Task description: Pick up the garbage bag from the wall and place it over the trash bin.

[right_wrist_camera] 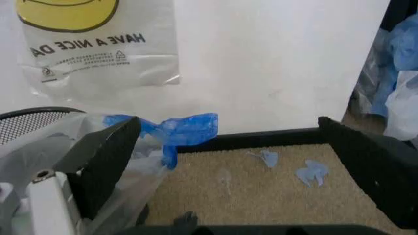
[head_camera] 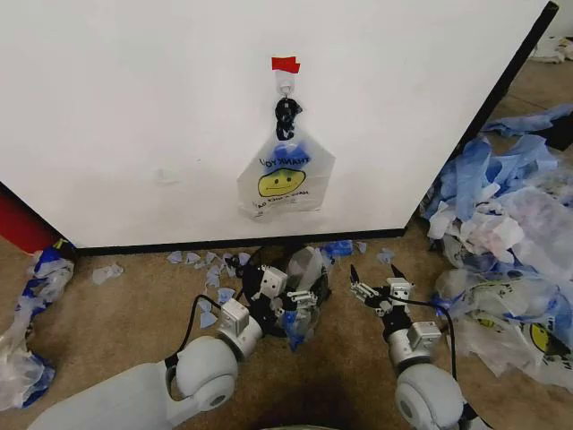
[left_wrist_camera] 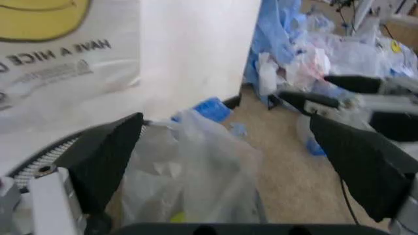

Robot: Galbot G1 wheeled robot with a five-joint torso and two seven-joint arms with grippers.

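Right gripper (head_camera: 374,285) beside heaped bags (head_camera: 510,233).

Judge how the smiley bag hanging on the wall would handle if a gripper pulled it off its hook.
The garbage bag is thin and see-through, so it is probably very light and floppy. It hangs by bunched handles from the hook, so it would likely sag and swing. The film looks smooth, perhaps slippery.

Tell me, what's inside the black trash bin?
The trash bin on the floor below the hanging garbage bag already has a thin clear plastic bag with blue handles stuffed in it. That plastic covers the inside, so anything underneath is hidden.
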